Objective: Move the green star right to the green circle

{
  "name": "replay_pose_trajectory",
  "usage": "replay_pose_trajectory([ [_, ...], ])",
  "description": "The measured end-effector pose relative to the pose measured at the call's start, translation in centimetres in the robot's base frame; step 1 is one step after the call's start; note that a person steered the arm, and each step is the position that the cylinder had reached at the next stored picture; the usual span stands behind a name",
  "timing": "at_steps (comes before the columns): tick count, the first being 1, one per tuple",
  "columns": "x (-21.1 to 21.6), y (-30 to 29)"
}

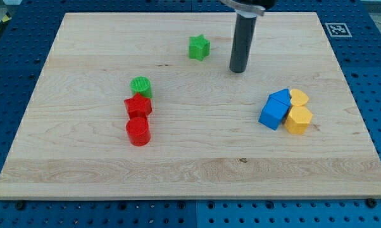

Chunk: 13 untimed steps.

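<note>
Rod's bare, gripperless tip (238, 69) is in motion a clear gap to the right of the green star (199, 47), not touching it.

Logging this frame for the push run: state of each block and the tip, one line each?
Tip: down at the board, right of the green star, not touching it.
Green star: alone, apart from the green circle.
Green circle: touching the red star below it.
Red star: between green circle and red cylinder.
Red cylinder: bottom of that column.
Blue blocks: clustered against the yellow blocks.
</note>
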<state>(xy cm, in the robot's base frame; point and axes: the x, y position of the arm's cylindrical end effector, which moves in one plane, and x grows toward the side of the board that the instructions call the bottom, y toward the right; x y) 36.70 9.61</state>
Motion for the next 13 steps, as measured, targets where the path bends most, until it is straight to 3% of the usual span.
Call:
replay_pose_trajectory([
  [1,-4.4,0.1],
  [2,-8.2,-3.6],
  [3,-9.0,-8.1],
  [4,-8.7,-9.5],
  [6,-7.2,-6.6],
  [9,1.5,-6.8],
  [11,-0.5,-12.4],
  [13,0.6,-10.4],
])
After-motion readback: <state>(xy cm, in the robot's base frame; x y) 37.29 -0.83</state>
